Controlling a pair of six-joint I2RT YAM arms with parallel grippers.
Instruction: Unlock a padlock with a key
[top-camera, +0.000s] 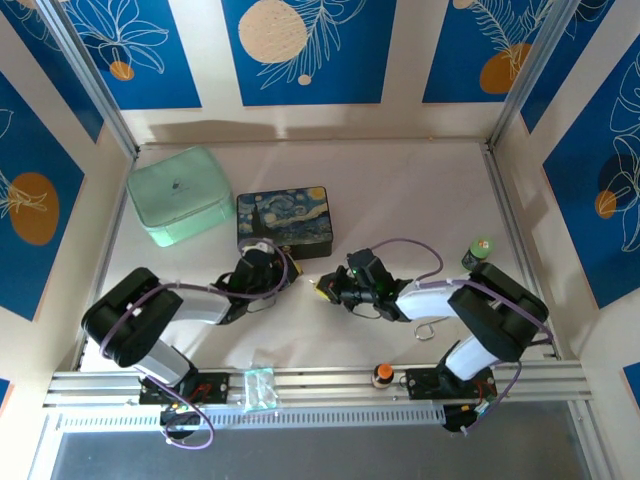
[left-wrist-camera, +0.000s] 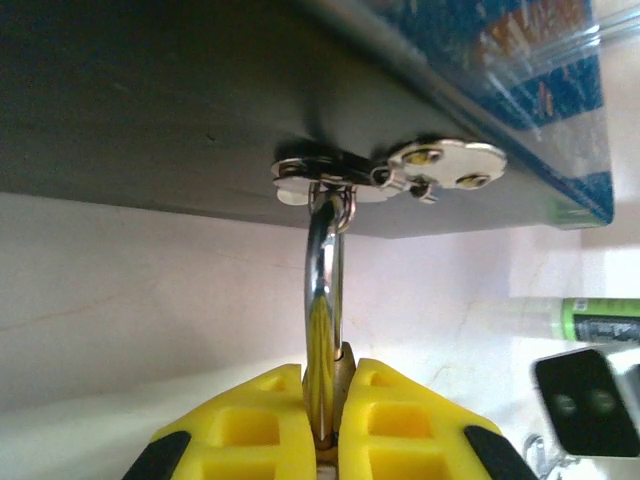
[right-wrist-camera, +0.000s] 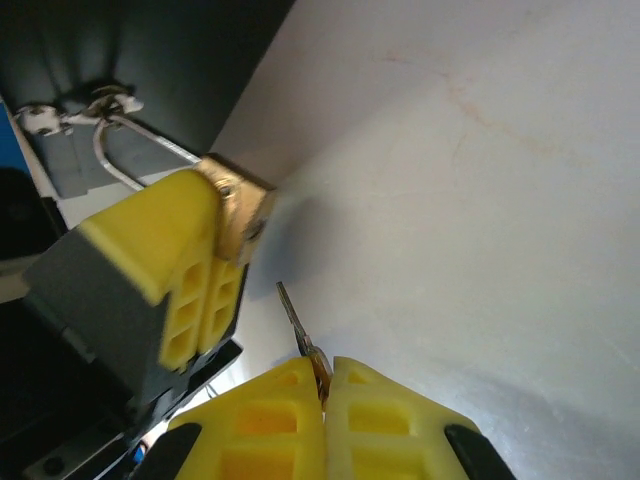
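- Padlock (right-wrist-camera: 243, 212) hangs from the latch (left-wrist-camera: 330, 176) on the tin (top-camera: 283, 220) front.
- Key (right-wrist-camera: 297, 330) sits just right of the padlock.
- Pouch (top-camera: 180, 195) lies left of the tin, on the bench (top-camera: 420, 190).

I have a pale off-white counter (top-camera: 420, 190) in front of me. On its far left sits a mint-green soft zip case (top-camera: 180, 195), with a dark rectangular tin printed with a starry-night painting (top-camera: 283, 220) just beside it. A small green-labelled bottle (top-camera: 481, 250) is near the right wall, and a silver bent-wire loop (top-camera: 425, 330) lies nearer me.
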